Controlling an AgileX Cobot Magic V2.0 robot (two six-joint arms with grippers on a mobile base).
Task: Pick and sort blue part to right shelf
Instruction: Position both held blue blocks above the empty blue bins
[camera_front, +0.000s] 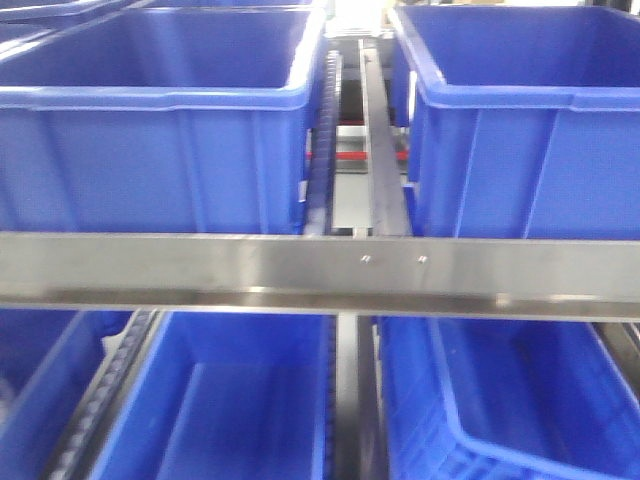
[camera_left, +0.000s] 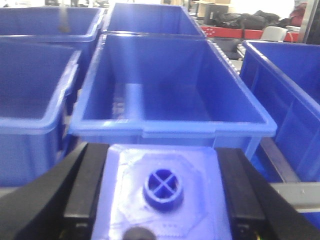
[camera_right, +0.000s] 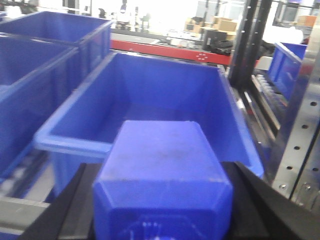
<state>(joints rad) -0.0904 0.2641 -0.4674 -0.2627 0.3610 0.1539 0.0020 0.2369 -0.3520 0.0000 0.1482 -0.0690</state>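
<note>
Blue parts (camera_left: 160, 187) (camera_right: 162, 165) x2, both clamped

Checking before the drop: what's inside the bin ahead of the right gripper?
The blue bin shows bare floor and walls, no parts. Its near floor is hidden behind the blue part held in the right gripper.

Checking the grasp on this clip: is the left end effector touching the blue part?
Touching. The left wrist view shows the blue part wedged between the left end effector's black fingers, with no gap on either side.
</note>
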